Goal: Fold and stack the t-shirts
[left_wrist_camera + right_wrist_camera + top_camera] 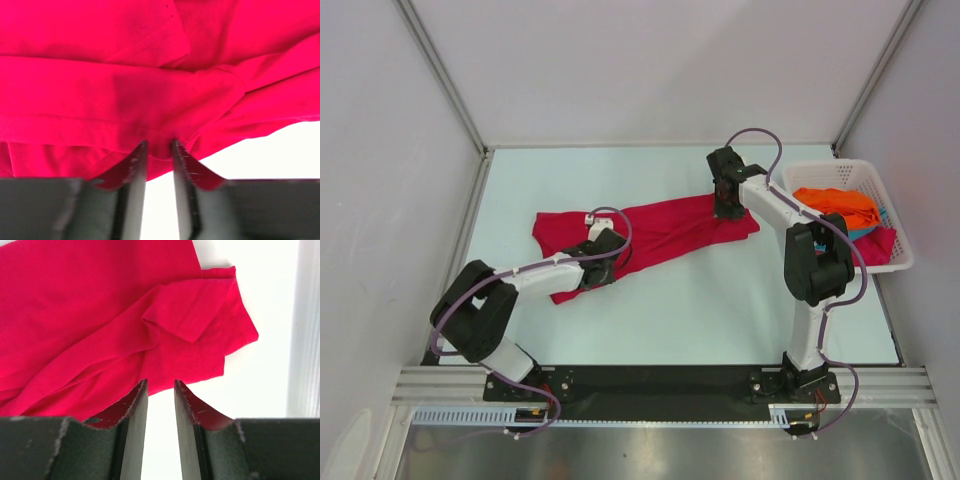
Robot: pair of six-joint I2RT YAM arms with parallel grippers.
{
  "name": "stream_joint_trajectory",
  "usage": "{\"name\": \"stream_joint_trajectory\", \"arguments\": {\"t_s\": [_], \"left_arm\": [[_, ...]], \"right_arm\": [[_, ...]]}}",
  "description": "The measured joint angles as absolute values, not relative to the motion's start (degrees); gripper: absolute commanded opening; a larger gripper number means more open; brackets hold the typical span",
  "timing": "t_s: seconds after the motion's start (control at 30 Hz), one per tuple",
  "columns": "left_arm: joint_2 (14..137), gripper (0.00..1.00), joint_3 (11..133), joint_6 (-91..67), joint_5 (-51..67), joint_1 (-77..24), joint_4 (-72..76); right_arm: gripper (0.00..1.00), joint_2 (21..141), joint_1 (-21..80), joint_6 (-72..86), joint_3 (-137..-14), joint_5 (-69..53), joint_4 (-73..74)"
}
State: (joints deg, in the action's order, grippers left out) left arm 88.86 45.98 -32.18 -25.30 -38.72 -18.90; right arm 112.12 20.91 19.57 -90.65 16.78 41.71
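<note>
Edges / room: crimson t-shirt [660, 235] lies crumpled in a long slanted band across the middle of the tabletop [720, 310], left end nearer the left wall, right end near the basket [832, 165] but apart from it. Bare tabletop lies open behind the shirt up to the back wall, and in front of it down to the arm bases. The white slatted basket sits against the right wall and holds an orange t-shirt [835, 203] on top, a teal t-shirt [863, 232] showing as a sliver, and more red cloth at its near end.

Left gripper [160, 148]: jaws a narrow gap apart, tips at the shirt's near edge. A bunched fold sags between the fingers [135, 165], creases fanning out from that spot. Cannot tell whether the fold is truly clamped (white tabletop shows through the gap lower down).

Right gripper [161, 386]: jaws apart by a similar narrow gap, tips at the hem beside the folded-over sleeve, left fingertip overlapping the cloth edge. Nothing seen clamped.

Arms: left arm is stretched low and forward to the right, its wrist over the shirt's left half. Right arm rises from its base, elbow high beside the basket, forearm angled back-left, wrist pointing down at the shirt's right end.
</note>
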Motion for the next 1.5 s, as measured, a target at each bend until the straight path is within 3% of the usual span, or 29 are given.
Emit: {"name": "stream_joint_trajectory", "arguments": {"t_s": [0.27,0.57,0.77,1.23,1.33,1.37,1.4,1.47,1.5], "left_arm": [[89.0,0.0,46.0,-32.7,-25.3,-38.7,-18.6],[89.2,0.0,47.3,-32.8,-25.4,-38.7,-19.9],[89.9,0.0,55.3,-31.8,-26.0,-37.6,-23.4],[92.7,0.01,66.0,-29.5,-26.7,-27.0,-28.0],[95.3,0.25,67.1,-29.0,-25.8,-24.8,-28.5],[96.4,0.48,67.8,-28.6,-25.3,-24.3,-28.6],[97.5,0.6,68.6,-28.3,-25.1,-24.0,-28.8],[99.5,0.79,70.1,-28.1,-24.6,-23.8,-28.9],[100.1,0.82,70.4,-27.9,-24.3,-23.8,-28.8]], "right_arm": [[0.33,112.1,20.9,19.4,-90.7,17.2,41.7],[0.33,112.1,20.9,19.4,-90.7,17.2,41.8],[0.33,112.1,20.9,19.4,-90.6,17.4,41.7],[0.33,111.2,20.9,19.1,-90.0,17.8,42.3],[0.33,110.4,20.9,18.8,-89.9,18.1,42.7],[0.33,110.1,20.9,18.7,-89.9,18.2,42.7],[0.33,110.0,20.9,18.5,-89.8,18.3,42.8],[0.33,109.6,20.9,18.3,-89.8,18.6,42.9],[0.33,109.5,20.9,18.3,-89.8,18.8,42.9]]}}
